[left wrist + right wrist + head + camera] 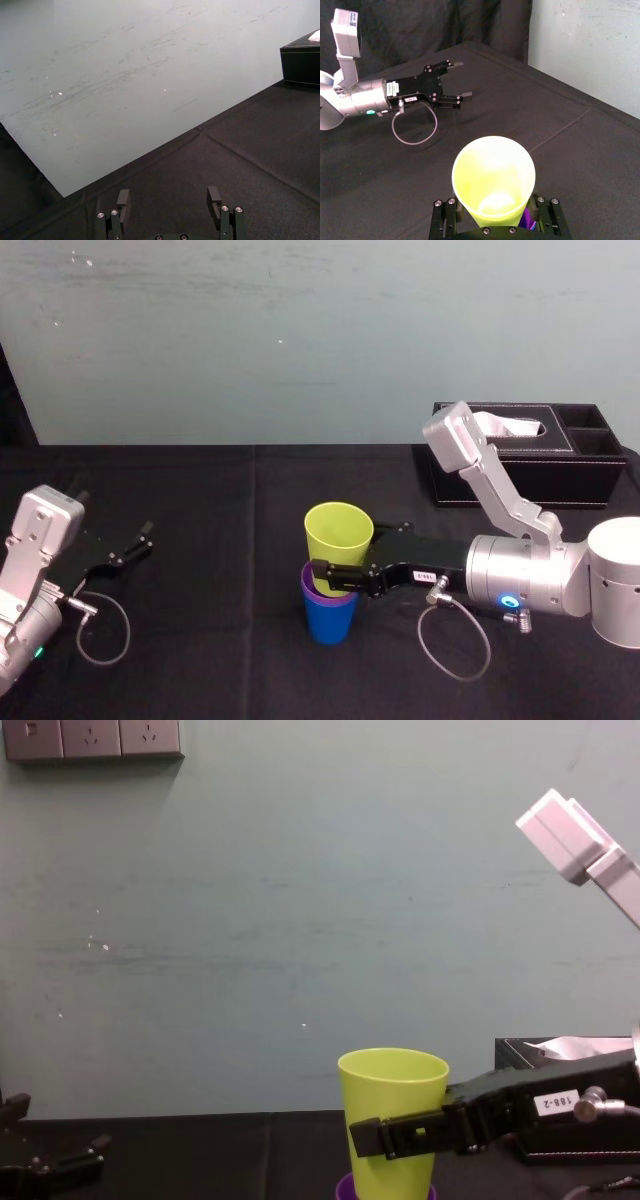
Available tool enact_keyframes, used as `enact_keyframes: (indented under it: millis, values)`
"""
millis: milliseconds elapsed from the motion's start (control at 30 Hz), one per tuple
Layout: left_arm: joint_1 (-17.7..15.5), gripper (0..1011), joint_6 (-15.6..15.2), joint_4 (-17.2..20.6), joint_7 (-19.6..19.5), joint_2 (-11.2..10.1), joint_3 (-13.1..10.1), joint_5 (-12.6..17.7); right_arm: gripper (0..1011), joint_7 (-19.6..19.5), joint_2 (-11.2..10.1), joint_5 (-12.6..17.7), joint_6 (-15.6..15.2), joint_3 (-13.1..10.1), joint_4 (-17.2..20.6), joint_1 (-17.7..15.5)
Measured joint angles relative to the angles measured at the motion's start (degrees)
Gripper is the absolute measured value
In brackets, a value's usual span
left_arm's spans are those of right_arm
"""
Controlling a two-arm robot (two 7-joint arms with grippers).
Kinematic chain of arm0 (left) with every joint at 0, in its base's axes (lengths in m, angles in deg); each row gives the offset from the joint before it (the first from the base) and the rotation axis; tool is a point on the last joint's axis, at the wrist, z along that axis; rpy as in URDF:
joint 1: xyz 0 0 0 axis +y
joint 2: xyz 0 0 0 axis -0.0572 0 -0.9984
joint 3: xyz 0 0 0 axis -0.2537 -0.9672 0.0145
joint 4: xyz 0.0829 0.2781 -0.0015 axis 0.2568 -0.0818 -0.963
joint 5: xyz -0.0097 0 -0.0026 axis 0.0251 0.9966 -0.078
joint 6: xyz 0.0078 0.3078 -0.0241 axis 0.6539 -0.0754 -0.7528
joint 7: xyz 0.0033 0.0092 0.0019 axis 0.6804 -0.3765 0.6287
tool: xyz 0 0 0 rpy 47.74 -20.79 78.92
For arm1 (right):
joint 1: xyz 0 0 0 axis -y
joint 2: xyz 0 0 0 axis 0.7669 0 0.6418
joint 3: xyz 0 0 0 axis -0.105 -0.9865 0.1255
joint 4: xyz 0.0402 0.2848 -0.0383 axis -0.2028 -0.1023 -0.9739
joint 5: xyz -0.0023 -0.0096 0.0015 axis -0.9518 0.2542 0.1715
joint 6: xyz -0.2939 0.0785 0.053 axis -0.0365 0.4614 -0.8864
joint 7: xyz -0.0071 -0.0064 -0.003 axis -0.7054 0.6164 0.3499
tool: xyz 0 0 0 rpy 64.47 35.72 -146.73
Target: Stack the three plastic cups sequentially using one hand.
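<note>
Three cups form one column near the centre of the surface [200, 630]: the blue cup [330, 620] at the base, the purple cup [309, 586] nested in it, the yellow cup [338, 530] partly seated on top. The right claw [335, 578], reaching in from 3 o'clock, pinches the yellow cup low on its wall, just above the purple rim. The left claw [135, 545] lies spread at 9 o'clock, idle. Likely faults:
- The right claw meets the purple rim before the yellow cup seats, leaving it perched.
- An off-axis release or a dragging withdrawal tips the light stack.
</note>
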Motion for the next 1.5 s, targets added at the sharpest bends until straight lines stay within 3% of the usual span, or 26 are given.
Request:
enact_keyframes:
  millis: [400, 1067, 1500]
  values:
    - [0.0, 1000, 0.0, 0.0, 0.0, 0.0, 0.0, 0.0, 726, -0.86, -0.1, -0.26, 0.98, 1.4, -1.07, 0.57]
    - [0.0, 1000, 0.0, 0.0, 0.0, 0.0, 0.0, 0.0, 724, -1.5, 0.67, -0.21, 2.27, 1.6, -2.03, 1.26]
    - [0.0, 1000, 0.0, 0.0, 0.0, 0.0, 0.0, 0.0, 726, -0.99, 2.38, -1.17, 4.51, 2.23, -5.45, 2.24]
